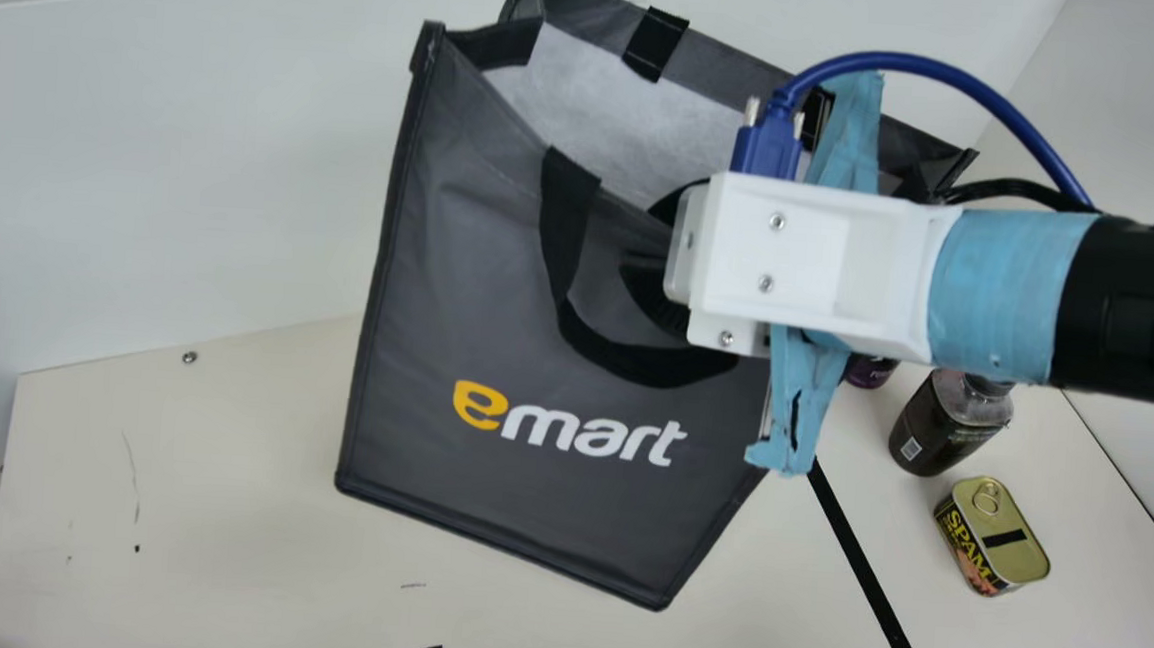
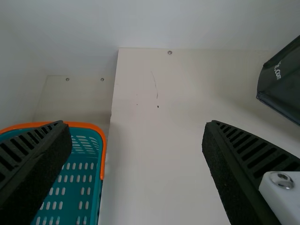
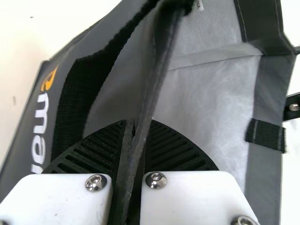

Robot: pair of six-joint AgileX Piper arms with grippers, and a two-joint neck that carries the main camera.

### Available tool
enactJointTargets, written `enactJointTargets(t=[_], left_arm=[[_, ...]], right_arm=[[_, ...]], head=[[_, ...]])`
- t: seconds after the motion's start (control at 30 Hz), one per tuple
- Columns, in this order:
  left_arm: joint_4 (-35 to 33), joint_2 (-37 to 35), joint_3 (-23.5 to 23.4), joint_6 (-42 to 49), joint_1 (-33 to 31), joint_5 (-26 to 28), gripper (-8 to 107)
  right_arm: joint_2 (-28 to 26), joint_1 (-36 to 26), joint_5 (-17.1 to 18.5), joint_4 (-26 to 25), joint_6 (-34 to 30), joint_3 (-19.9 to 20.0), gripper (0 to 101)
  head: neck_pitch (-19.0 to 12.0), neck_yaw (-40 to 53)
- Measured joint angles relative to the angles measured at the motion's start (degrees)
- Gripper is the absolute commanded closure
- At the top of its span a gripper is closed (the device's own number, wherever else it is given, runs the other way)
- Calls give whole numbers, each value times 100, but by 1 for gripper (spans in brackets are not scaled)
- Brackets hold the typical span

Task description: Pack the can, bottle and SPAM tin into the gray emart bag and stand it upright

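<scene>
Bag [image 1: 459, 287] rim pinched in right gripper's [image 1: 642, 236] jaws.

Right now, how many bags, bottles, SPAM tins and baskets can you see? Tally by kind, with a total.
Gray bag: 1
Bottle: 1
SPAM tin: 1
Teal basket: 1
Total: 4

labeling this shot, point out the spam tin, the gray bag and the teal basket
Spam tin [image 1: 1018, 563], main view, its lid
Gray bag [image 1: 516, 496], main view, its front panel
Teal basket [image 2: 103, 155], left wrist view, its orange rim
</scene>
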Motion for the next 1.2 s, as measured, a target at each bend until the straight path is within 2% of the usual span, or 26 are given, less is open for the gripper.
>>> enactJointTargets(t=[0.4, 1.07, 1.2], left_arm=[[0, 0, 0, 0, 0, 0, 9], [0, 0, 0, 0, 0, 0, 9], [0, 0, 0, 0, 0, 0, 9]], right_arm=[[-301, 246, -12, -120, 307, 717, 101], [-776, 830, -1, -289, 1025, 1524, 101], [-896, 980, 1, -353, 1225, 1626, 88]], head=[[9, -9], [0, 0], [9, 0]])
